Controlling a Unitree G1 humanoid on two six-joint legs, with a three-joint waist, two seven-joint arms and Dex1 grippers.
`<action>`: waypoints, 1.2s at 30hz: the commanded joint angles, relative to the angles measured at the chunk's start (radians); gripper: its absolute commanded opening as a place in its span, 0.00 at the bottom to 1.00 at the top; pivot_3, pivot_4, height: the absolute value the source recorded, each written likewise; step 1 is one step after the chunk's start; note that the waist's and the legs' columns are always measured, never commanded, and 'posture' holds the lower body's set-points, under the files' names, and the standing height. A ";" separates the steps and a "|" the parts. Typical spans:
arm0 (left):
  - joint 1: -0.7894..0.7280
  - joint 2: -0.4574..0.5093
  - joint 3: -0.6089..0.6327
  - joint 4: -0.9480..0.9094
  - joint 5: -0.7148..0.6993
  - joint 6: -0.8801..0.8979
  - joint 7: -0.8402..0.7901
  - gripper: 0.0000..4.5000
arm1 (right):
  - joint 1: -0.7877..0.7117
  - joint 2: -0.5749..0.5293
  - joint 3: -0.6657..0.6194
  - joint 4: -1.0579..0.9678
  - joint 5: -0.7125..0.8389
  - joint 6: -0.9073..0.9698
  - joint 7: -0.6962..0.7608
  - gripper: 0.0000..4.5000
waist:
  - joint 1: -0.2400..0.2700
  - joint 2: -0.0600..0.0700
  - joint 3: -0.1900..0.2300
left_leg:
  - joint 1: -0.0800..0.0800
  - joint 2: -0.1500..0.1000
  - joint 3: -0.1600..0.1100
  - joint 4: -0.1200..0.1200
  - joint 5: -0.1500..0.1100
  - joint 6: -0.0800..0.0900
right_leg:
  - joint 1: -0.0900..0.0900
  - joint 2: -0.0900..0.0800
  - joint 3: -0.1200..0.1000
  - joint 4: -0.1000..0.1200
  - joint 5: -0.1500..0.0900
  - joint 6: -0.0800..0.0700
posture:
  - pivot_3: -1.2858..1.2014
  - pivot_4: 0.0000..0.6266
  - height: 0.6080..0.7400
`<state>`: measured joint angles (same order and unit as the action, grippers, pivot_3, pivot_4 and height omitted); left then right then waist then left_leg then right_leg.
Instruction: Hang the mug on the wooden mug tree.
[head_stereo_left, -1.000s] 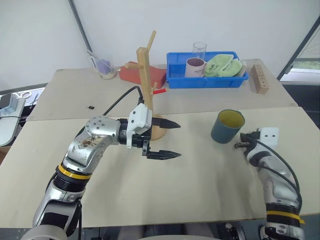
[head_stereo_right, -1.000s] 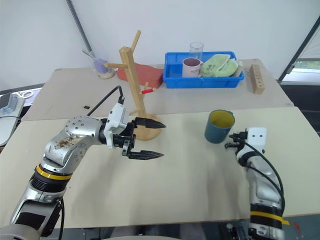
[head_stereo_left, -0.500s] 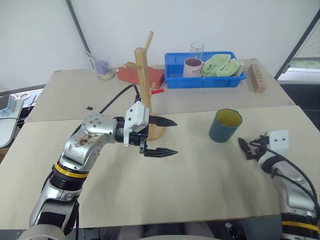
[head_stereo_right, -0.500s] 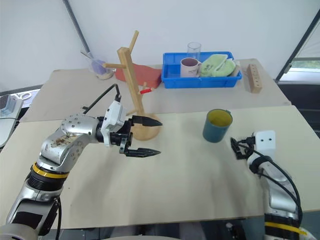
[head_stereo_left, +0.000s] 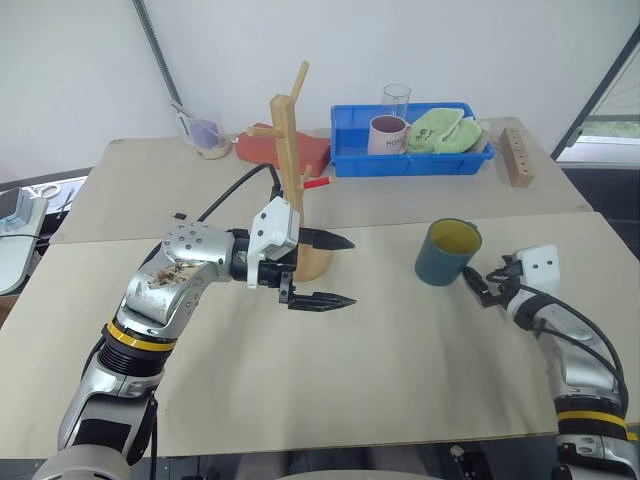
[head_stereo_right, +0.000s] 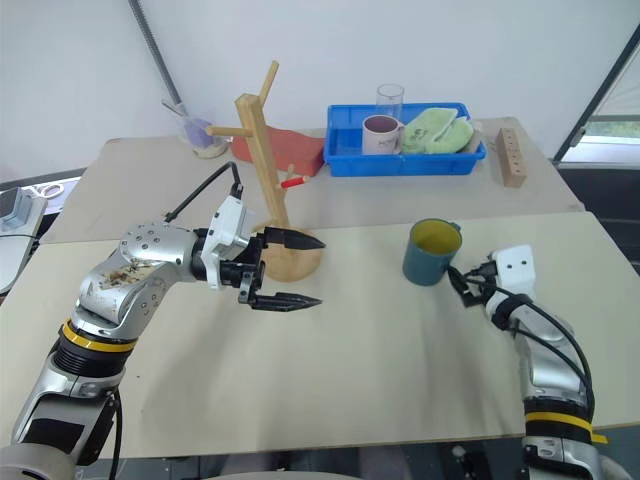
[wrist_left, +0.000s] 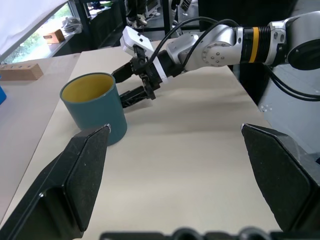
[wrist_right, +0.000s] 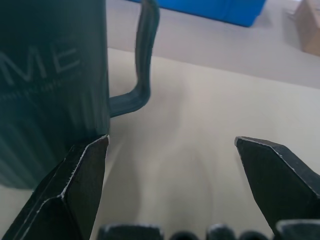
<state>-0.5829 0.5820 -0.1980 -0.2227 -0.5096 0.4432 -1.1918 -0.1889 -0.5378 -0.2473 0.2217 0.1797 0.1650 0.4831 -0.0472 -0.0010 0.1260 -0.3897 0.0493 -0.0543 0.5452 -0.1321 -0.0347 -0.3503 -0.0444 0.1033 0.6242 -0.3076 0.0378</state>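
The mug (head_stereo_left: 447, 251) stands upright on the near table, right of the wooden mug tree (head_stereo_left: 291, 170) and well apart from it, not yet picked up. My right gripper (head_stereo_right: 466, 287) sits just beside it with jaws spread and nothing in them, handle (wrist_right: 142, 60) ahead; I'm at the reach-to-grasp step. Left gripper (head_stereo_left: 331, 270) hovers spread by the tree's base, empty; next I need to line the right fingers on the handle or wall and close

A robot test lab: plain tables (head_stereo_left: 400, 370) before a white wall (head_stereo_left: 420, 50).
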 joint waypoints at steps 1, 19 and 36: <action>-0.010 0.013 0.024 -0.030 -0.004 -0.002 0.000 1.00 | 0.019 -0.002 -0.001 -0.108 0.024 0.025 0.013 0.99 | 0.001 0.000 0.000 | 0.000 0.000 0.000 0.000 0.000 0.000 | 0.000 0.000 0.000 0.000 0.000 0.000 | 0.52 0.24 0.95; -0.022 0.018 0.019 0.011 0.012 -0.027 -0.030 1.00 | 0.029 0.029 -0.007 -0.250 0.056 0.105 -0.026 0.99 | 0.001 0.000 0.000 | 0.000 0.000 0.000 0.000 0.000 0.000 | -0.002 0.000 0.000 0.000 0.000 0.000 | 0.52 0.24 0.95; -0.019 0.013 0.042 0.000 -0.034 0.006 -0.044 1.00 | -0.145 0.040 0.033 0.019 0.039 0.008 0.024 0.99 | 0.000 0.000 0.000 | 0.000 0.000 0.000 0.000 0.000 0.000 | 0.000 0.000 0.000 0.000 0.000 0.000 | 0.52 0.24 0.95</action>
<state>-0.5830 0.5911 -0.1830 -0.2008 -0.5229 0.4476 -1.2332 -0.3091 -0.4980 -0.2113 0.2467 0.2140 0.2059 0.4923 -0.0469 -0.0010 0.1260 -0.3898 0.0494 -0.0543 0.5449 -0.1320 -0.0345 -0.3505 -0.0441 0.1037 0.6245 -0.3076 0.0378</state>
